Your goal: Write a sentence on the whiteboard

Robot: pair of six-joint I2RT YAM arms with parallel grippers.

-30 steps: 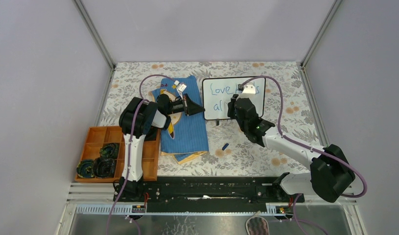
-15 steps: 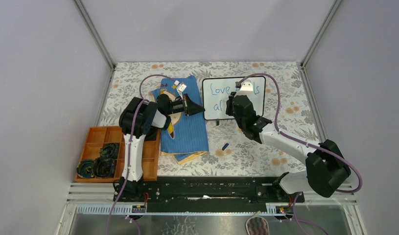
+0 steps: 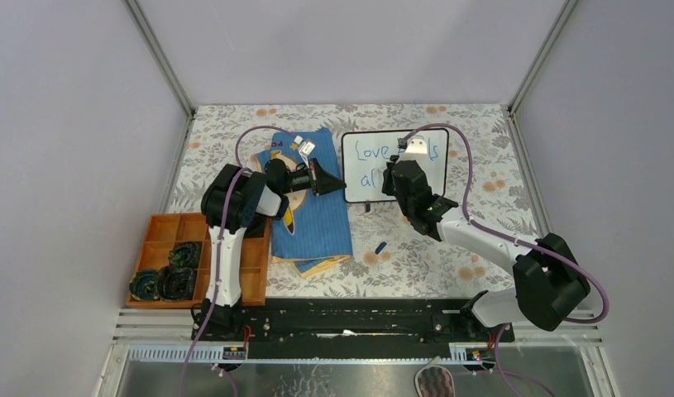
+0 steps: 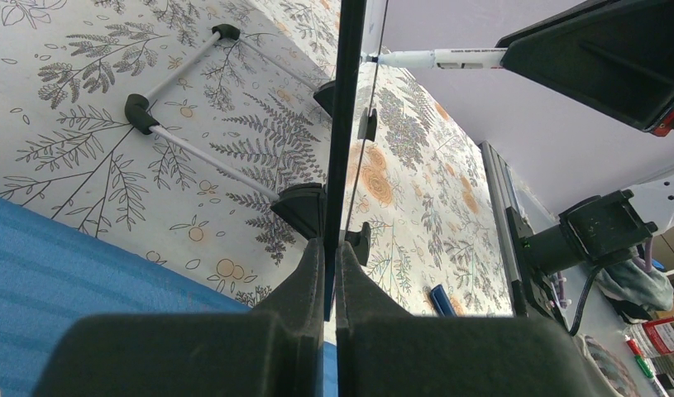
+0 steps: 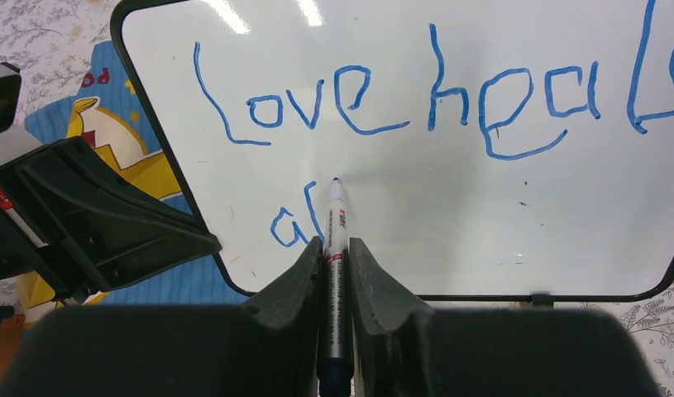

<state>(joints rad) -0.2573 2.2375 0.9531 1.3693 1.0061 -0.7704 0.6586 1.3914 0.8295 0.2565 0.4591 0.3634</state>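
Right arm [image 3: 482,240] low and outstretched, marker [image 5: 336,248] tip at whiteboard [image 5: 449,207].

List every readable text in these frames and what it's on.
"Love heal": blue ink, top line of the whiteboard; the next letter is cut off at the edge of the right wrist view.
"al": blue ink, second line, under "Love".
Marker barrel print: too small to read.
Cloth: red letters, roughly "od", partly hidden, so not certain.
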